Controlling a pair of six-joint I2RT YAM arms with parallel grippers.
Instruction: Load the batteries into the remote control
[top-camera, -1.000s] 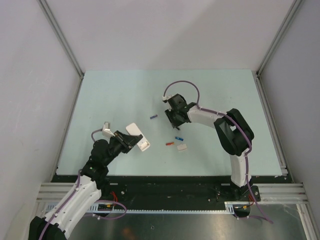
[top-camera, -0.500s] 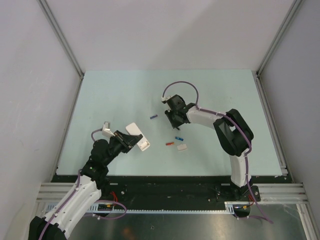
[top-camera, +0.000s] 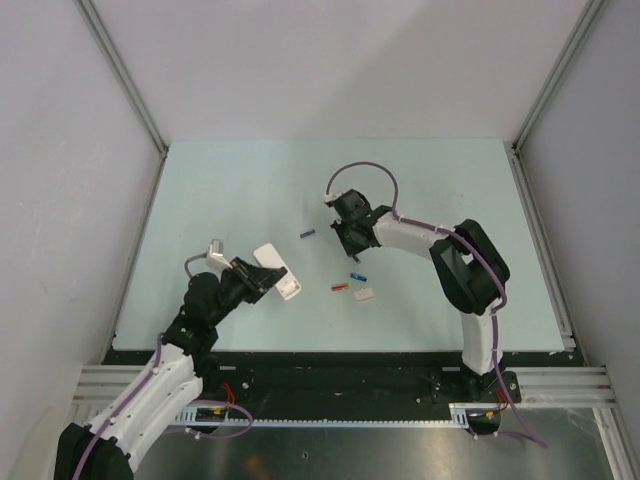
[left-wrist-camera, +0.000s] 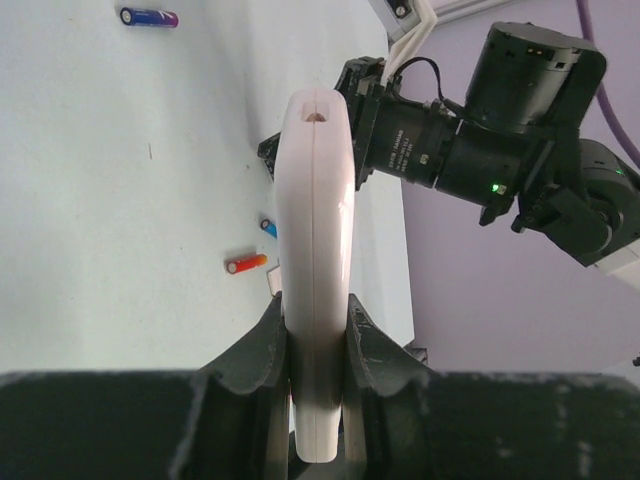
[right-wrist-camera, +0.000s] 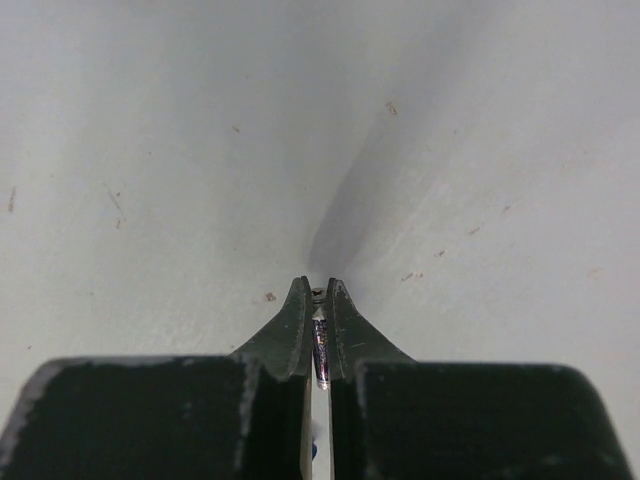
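The remote control (left-wrist-camera: 316, 250) shows edge-on in the left wrist view, white, with my left gripper (left-wrist-camera: 317, 322) shut on its lower end. From above, the remote control (top-camera: 272, 262) is held tilted over the table's left half by the left gripper (top-camera: 254, 280). My right gripper (right-wrist-camera: 317, 292) is shut beside a slim dark purple battery (right-wrist-camera: 320, 347), tips down at the table; from above this right gripper (top-camera: 345, 238) is at mid-table. Loose batteries lie nearby: purple-blue (top-camera: 308, 234), blue (top-camera: 357, 276), orange-red (top-camera: 340, 287).
A small white cover piece (top-camera: 364, 294) lies beside the orange-red battery. The pale green table (top-camera: 450, 180) ends at metal rails on both sides and at the near edge. In the left wrist view the right arm's wrist (left-wrist-camera: 480, 140) looms just beyond the remote.
The right gripper's jaws have shut beside the dark purple battery. The left arm, still holding the remote, has shifted slightly.
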